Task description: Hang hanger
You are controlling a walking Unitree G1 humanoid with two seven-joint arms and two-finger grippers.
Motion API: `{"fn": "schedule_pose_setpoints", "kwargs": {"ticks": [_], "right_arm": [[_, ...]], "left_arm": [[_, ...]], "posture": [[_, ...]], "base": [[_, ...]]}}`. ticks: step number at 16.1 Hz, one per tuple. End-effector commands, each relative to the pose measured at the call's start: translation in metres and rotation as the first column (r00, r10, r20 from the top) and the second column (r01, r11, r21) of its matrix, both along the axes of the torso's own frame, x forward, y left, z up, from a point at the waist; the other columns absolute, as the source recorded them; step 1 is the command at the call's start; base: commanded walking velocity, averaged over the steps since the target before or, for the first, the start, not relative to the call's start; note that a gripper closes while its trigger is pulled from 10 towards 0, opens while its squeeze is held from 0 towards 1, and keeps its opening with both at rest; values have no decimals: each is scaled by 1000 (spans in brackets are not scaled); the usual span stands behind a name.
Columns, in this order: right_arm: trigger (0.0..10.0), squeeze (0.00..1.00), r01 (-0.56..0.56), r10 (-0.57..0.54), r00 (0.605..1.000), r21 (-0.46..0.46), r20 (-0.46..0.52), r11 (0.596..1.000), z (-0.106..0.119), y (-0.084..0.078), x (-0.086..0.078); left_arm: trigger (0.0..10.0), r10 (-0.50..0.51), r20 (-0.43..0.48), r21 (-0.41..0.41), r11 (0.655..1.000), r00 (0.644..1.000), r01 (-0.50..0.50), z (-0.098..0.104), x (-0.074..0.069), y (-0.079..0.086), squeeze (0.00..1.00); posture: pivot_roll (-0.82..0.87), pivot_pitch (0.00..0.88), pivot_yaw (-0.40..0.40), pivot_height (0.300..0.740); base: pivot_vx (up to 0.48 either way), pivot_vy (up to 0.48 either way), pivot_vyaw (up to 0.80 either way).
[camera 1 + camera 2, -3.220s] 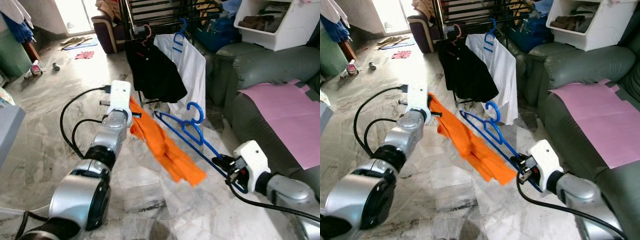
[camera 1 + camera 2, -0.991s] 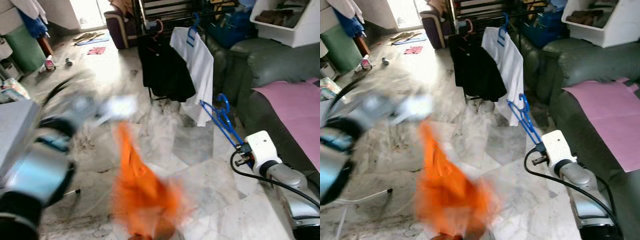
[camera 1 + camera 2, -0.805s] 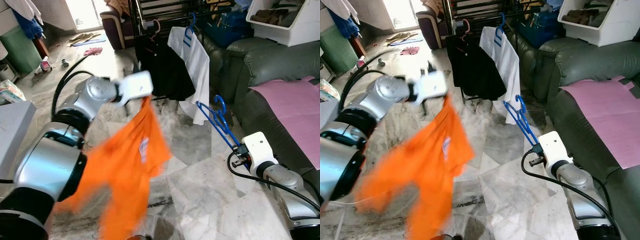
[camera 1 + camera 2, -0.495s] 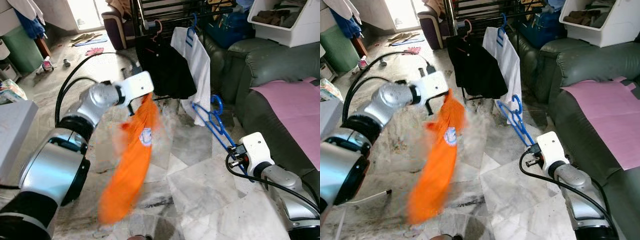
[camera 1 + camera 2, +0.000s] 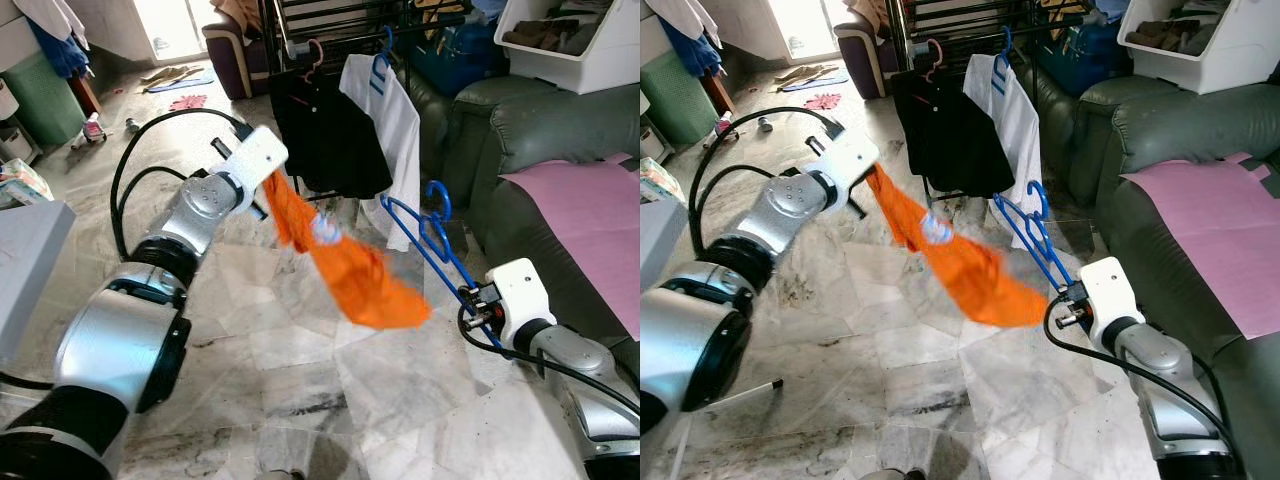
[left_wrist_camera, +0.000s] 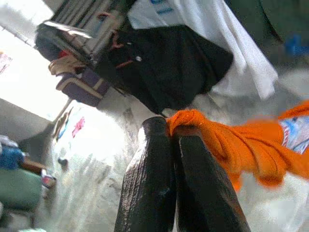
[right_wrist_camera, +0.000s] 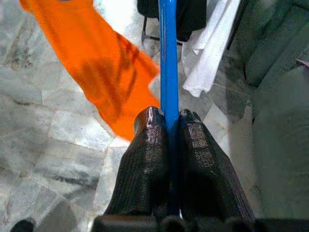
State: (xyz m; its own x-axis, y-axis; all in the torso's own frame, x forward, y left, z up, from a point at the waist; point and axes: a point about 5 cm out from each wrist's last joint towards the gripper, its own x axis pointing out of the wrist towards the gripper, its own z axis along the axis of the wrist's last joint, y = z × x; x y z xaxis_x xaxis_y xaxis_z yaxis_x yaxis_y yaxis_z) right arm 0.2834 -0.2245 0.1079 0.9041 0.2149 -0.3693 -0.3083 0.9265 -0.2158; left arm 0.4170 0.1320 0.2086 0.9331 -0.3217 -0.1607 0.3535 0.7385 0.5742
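Marble floor is spanned by a soft orange shirt pinched in the left gripper, while a stiff, deep blue hanger is clamped by the right gripper.

The orange shirt is motion-blurred so its printed patch cannot be read, the blue hanger runs off the right wrist view's edge, and the drying rack is cropped above.

Daylight from far doorway, glare there; orange cloth motion-blurred
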Motion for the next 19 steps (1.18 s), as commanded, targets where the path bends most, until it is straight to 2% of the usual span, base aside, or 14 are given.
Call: {"fn": "schedule_pose_setpoints", "kwargs": {"ticks": [1, 2, 4, 6, 8, 10, 12, 14, 16, 17, 18, 19], "right_arm": [[10000, 0, -13, 13, 1000, 12, 23, 1000, 5, 5, 0], [10000, 0, -25, 25, 999, 19, 21, 1000, 4, 8, -1], [10000, 0, -37, 37, 999, 21, 15, 999, 3, 10, -2], [10000, 0, -34, 34, 999, 21, 8, 999, 1, 10, -1], [10000, 0, -40, 40, 999, 28, -1, 999, 0, 10, -1], [10000, 0, -81, 82, 996, 34, -31, 996, -3, 13, -6], [10000, 0, -140, 144, 987, 60, -76, 988, -4, 11, -14], [10000, 0, -191, 202, 973, 100, -116, 977, -4, 9, -22], [10000, 0, -241, 257, 956, 122, -138, 963, 0, 4, -29], [10000, 0, -271, 292, 944, 144, -152, 952, 2, -1, -34], [10000, 0, -278, 301, 941, 154, -155, 948, 3, -3, -35], [10000, 0, -302, 331, 929, 174, -169, 937, 4, -5, -38]], "left_arm": [[10000, 20, 5, -77, 997, 1000, -19, -5, -2, 2, 0], [10000, -26, 6, -76, 997, 1000, 27, -11, -5, -4, 0], [10000, -114, -20, 32, 993, 993, 115, -30, -12, -11, 0], [10000, -212, -74, 34, 976, 974, 215, -43, -20, -16, 0], [10000, -296, -65, 79, 950, 953, 301, -42, -24, -19, 0], [10000, -356, -57, 184, 914, 933, 361, -42, -27, -17, 0], [10000, -419, -52, 202, 884, 906, 421, -38, -30, -15, 0], [10000, -532, -52, 219, 820, 845, 529, -38, -38, -17, 0], [10000, -611, -55, 281, 750, 790, 599, -40, -46, -16, 0], [10000, -670, -35, 321, 695, 741, 644, -38, -52, -16, 0], [10000, -692, -31, 329, 674, 721, 661, -37, -54, -17, 0], [10000, -735, -17, 361, 628, 678, 689, -34, -58, -18, 0]], "posture": [[-74, 36, 116, 740], [-74, 36, 115, 740], [-70, 37, 113, 740], [-65, 35, 112, 740], [-63, 35, 111, 740], [-61, 33, 115, 740], [-64, 35, 119, 740], [-64, 36, 117, 740], [-64, 37, 116, 740], [-62, 39, 114, 740], [-62, 39, 114, 740], [-56, 38, 109, 740]], "base": [[0, 0, 0], [0, 0, 0], [0, 0, 0], [0, 0, 0], [0, 0, 0], [0, 0, 0], [0, 0, 0], [0, 0, 0], [0, 0, 0], [0, 0, 0], [0, 0, 0], [0, 0, 0]]}}
